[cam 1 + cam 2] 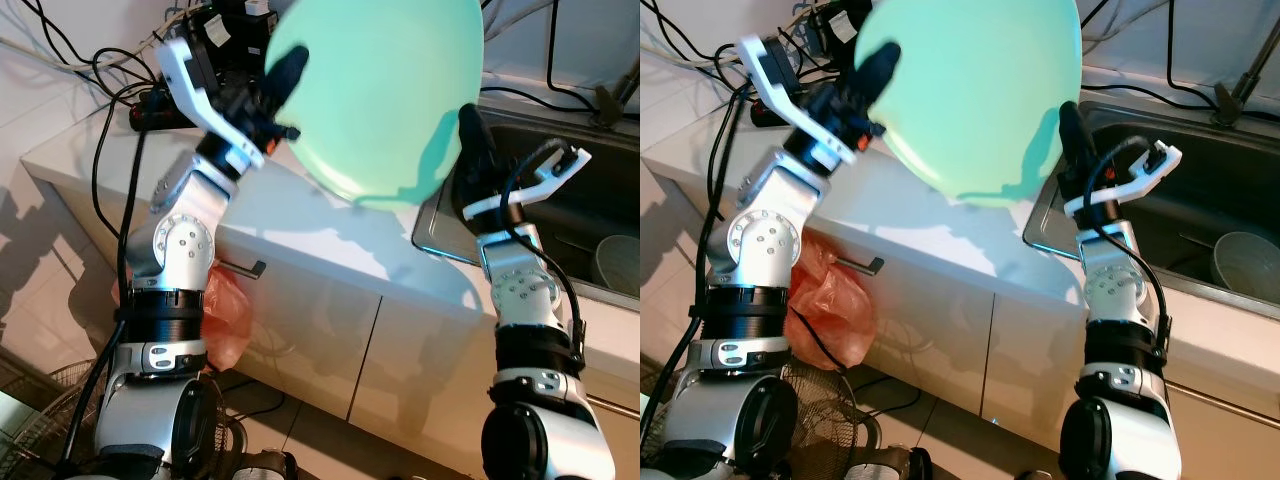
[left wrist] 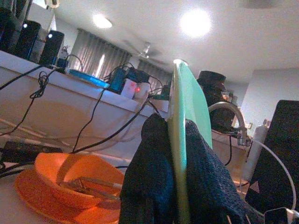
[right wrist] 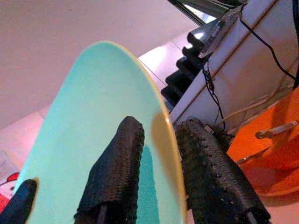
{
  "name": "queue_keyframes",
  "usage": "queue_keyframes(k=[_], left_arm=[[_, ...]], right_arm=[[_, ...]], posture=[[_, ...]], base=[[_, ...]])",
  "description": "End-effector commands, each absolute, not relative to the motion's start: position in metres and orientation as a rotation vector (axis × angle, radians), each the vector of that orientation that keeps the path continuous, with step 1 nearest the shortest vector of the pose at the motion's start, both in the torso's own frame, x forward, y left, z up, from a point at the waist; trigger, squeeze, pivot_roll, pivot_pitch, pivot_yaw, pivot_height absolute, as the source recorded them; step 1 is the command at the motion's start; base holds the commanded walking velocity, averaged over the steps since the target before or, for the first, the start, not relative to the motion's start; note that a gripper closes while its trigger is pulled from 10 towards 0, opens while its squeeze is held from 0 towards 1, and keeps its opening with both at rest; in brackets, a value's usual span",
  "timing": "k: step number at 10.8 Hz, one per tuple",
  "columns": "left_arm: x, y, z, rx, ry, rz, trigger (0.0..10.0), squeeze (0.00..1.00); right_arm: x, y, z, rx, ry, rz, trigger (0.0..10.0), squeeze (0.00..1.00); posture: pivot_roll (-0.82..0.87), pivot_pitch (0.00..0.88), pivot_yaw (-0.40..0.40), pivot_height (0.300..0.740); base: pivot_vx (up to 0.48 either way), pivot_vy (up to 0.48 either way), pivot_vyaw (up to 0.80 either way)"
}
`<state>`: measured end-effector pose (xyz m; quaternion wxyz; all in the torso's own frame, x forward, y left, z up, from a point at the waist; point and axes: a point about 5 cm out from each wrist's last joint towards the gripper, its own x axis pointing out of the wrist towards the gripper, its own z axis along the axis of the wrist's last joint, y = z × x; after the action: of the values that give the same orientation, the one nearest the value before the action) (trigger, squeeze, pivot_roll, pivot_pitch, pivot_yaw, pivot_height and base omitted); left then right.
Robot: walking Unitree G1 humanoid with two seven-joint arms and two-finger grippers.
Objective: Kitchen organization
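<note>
Green plate [image 1: 385, 95], smooth and round with a yellowish rim, held aloft between both pincers. Left gripper [image 1: 285, 85] is clenched on its one edge, right gripper [image 1: 470, 135] on the opposite edge. Beyond the textured black fingers [image 2: 154, 177], an orange bowl [image 2: 74, 179] on the white counter [image 1: 300, 225]. Steel sink [image 1: 590, 190] beside the right gripper. Plate not yet put away; placement remains.

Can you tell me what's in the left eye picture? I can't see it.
A robot holds a big mint-green plate up over a white counter, its left gripper and right gripper pinching opposite edges. A sink sits at right.
</note>
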<state>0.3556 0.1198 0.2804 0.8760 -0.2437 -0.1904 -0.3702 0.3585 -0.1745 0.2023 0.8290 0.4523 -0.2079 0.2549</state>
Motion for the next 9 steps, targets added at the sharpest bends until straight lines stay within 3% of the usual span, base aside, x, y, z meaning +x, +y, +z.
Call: queue_keyframes(k=[1,9], left_arm=[[0.3535,0.1183,0.2879,-0.494,-0.423,-0.811,10.0,0.00],[0.3554,0.1262,0.2958,-0.533,-0.425,-0.888,10.0,0.00]], right_arm=[[0.3566,-0.1774,0.2083,0.945,-0.468,0.572,10.0,0.00],[0.3565,-0.1710,0.2044,0.972,-0.454,0.629,10.0,0.00]], posture=[[0.07,0.000,0.030,0.740],[0.08,0.000,0.028,0.740]], base=[[0.000,0.000,0.00],[0.000,0.000,0.00]])
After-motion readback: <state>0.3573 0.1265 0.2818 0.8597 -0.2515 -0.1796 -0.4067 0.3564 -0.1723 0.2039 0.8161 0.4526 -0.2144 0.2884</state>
